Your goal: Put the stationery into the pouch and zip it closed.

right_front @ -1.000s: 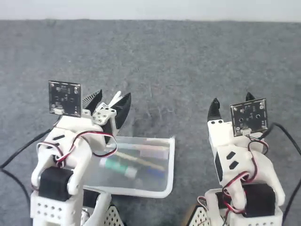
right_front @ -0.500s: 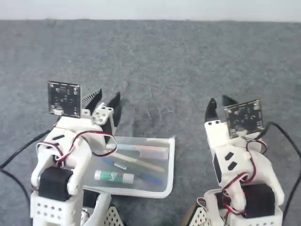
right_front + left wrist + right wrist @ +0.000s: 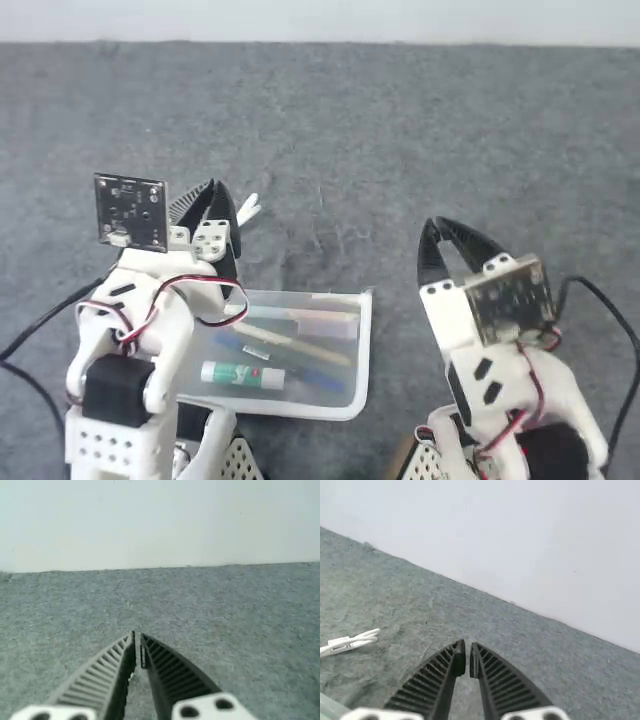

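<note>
Scanning left to right, you are seeing: your left gripper, hovering at 9 o'clock over the grey mat, fingers pressing together. White bundled cable, lying just beside it at its 3 o'clock. Clear pouch, resting at 6 o'clock near the arm bases, holding a glue stick among other stationery. Your right gripper, hanging at 4 o'clock, fingers meeting tip to tip.

Looks like a robotics lab setup: grey felt tabletop against a bare white wall, left arm and right arm of white printed plastic, loose wiring, bare circuit boards.
</note>
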Available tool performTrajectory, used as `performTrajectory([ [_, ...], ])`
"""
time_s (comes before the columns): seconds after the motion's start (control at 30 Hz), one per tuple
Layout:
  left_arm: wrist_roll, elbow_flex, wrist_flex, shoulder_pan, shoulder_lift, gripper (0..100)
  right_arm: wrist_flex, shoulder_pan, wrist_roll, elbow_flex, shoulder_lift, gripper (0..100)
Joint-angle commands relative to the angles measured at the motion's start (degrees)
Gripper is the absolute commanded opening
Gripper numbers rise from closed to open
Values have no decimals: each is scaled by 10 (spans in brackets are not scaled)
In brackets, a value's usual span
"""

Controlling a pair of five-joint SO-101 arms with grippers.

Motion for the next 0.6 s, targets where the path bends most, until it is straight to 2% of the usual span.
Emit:
performTrajectory([
  [0.0, 4, -11, -11, -27, -11, 11, -8, 7, 11, 55, -79, 6],
  [0.17, 4, 17, -12, -76, -11, 12, -8, 7, 7, 113, -153, 6],
  [0.43, -16, 80, -13, -76, -11, 11, 49, 6, 4, 120, -141, 7],
  [0.57, -31, 117, -19, -76, -11, 11, 83, 7, 4, 175, -141, 7],
])
